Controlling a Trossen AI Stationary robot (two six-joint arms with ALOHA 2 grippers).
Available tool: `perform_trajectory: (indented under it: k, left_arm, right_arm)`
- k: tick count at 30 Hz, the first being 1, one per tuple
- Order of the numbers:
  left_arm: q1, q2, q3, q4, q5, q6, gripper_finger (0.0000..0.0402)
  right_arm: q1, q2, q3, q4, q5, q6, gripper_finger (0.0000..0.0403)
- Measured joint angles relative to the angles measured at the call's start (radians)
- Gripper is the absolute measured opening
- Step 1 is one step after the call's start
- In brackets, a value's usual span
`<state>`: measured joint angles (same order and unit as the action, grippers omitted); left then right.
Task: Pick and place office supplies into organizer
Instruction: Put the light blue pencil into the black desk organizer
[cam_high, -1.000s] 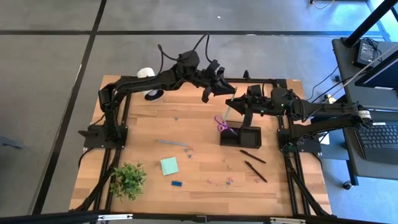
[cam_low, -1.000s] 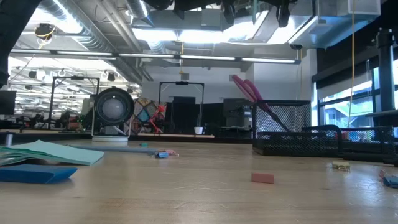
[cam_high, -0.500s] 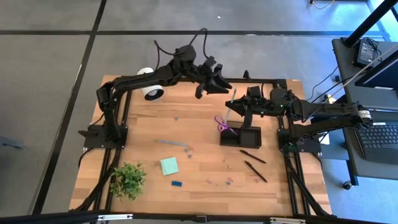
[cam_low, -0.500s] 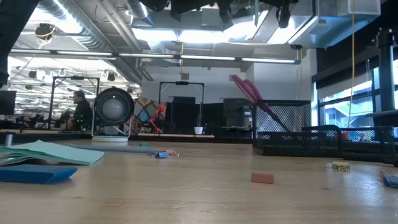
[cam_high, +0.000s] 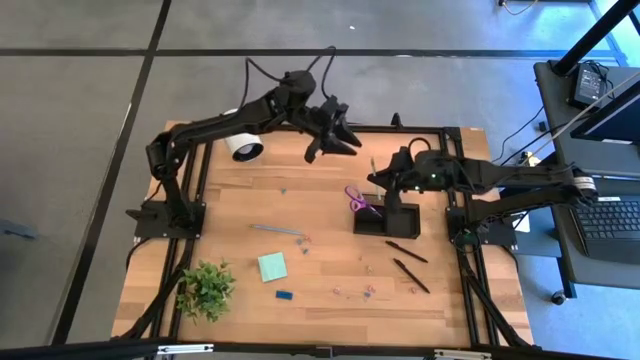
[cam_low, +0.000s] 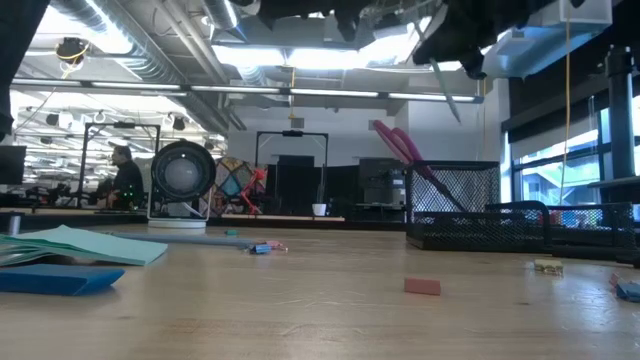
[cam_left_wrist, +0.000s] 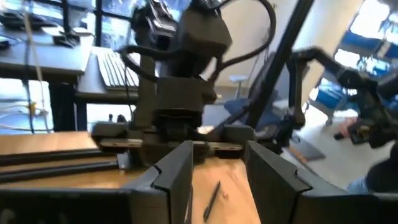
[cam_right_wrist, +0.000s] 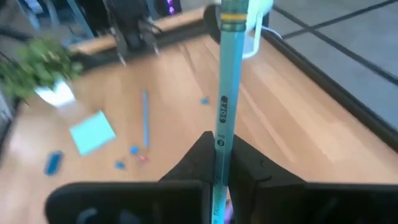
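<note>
Wooden desk (cam_high: 320, 200) in a big open workshop, with a round fan (cam_low: 181, 180) and a seated person (cam_low: 124, 178) way off in the background of the low view.

Only writing I can spot is on the teal pen (cam_right_wrist: 222, 93): dark letters run along the barrel, maybe "SOFT", but it's too blurry to swear by. The right hand (cam_high: 378, 175) is clamped shut on that pen, hovering well above the back edge of the black organizer (cam_high: 386, 218). Purple scissors (cam_high: 357, 199) already stand in the organizer's taller mesh part, handles up.

The left hand (cam_high: 333, 143) is up near the desk's back edge, well apart from the organizer, fingers (cam_left_wrist: 177, 171) partly open with nothing between them.

Loose stuff on the desk: two black pens (cam_high: 408, 262) just in front of the organizer, a grey-green pen (cam_high: 277, 230) towards the middle, a light green notepad (cam_high: 272, 266), a tiny blue block (cam_high: 284, 295), and a scatter of little clips (cam_high: 355, 292) near the front. A potted plant (cam_high: 206, 289) sits in the front left corner and a white cylinder (cam_high: 240, 143) at the back left, partly behind the left arm.
</note>
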<state>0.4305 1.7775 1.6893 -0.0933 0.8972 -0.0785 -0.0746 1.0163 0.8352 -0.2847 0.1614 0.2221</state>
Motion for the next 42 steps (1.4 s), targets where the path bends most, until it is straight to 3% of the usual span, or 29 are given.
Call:
perform_trajectory:
  k: [7, 11, 21, 29, 42]
  left_arm:
    - [-0.034, -0.016, -0.082, -0.036, 0.024, 0.102, 0.0141]
    - [-0.040, -0.077, -0.176, 0.060, 0.014, 0.085, 0.0141]
    - [-0.035, -0.300, -0.499, 0.275, -0.174, 0.005, 0.0141]
    - [-0.041, -0.420, -0.702, 0.399, -0.262, -0.077, 0.0141]
    - [-0.080, -0.435, -0.766, 0.437, -0.303, -0.119, 0.0141]
  right_arm:
    - [0.000, 0.072, -0.063, 0.049, 0.006, -0.100, 0.0024]
    - [0.000, 0.092, -0.123, 0.134, 0.005, -0.103, 0.0024]
    - [0.000, 0.092, -0.248, 0.259, 0.004, -0.070, 0.0024]
    - [0.000, 0.092, -0.315, 0.286, 0.003, -0.042, 0.0024]
    - [0.000, 0.092, -0.399, 0.360, -0.024, -0.017, 0.0034]
